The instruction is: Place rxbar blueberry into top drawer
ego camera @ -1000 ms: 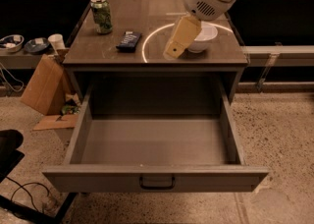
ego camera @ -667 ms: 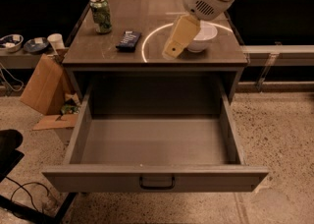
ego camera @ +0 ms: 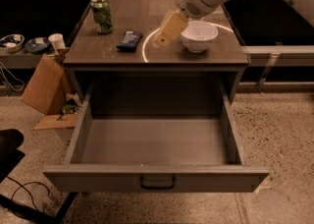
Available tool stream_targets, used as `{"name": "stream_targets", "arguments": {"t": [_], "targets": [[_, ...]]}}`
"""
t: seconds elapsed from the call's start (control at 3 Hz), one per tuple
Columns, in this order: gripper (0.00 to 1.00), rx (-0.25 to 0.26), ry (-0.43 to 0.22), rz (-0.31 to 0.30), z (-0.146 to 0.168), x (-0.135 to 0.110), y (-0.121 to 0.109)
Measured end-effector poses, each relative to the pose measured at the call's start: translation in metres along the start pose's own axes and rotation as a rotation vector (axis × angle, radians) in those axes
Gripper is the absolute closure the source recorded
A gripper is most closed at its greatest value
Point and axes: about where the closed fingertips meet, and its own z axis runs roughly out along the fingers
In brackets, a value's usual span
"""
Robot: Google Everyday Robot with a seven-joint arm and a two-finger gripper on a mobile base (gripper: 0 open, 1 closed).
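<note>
The rxbar blueberry [ego camera: 129, 40], a dark navy wrapped bar, lies flat on the cabinet top left of centre. The top drawer [ego camera: 157, 178] is pulled fully open below, with nothing in it, its dark handle [ego camera: 157, 182] at the centre of the front. My gripper [ego camera: 166, 32] hangs from the white arm above the cabinet top, between the bar and a white bowl, a little right of the bar and not touching it. It holds nothing that I can see.
A green soda can [ego camera: 102, 14] stands at the back left of the top. A white bowl [ego camera: 198, 35] sits right of the gripper. A cardboard box [ego camera: 41, 86] and a low shelf with a cup [ego camera: 56, 41] are left of the cabinet.
My gripper has moved left, away from the bowl and closer to the bar. The bar, can, bowl and drawer have not moved.
</note>
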Motion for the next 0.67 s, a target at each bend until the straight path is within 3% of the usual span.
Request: {"name": "stream_targets", "arguments": {"t": [0.33,0.67], "targets": [[0.0,0.056,0.012,0.07,0.033,-0.014,-0.03],[0.0,0.074,0.13,0.143,0.077,-0.016,-0.054]]}}
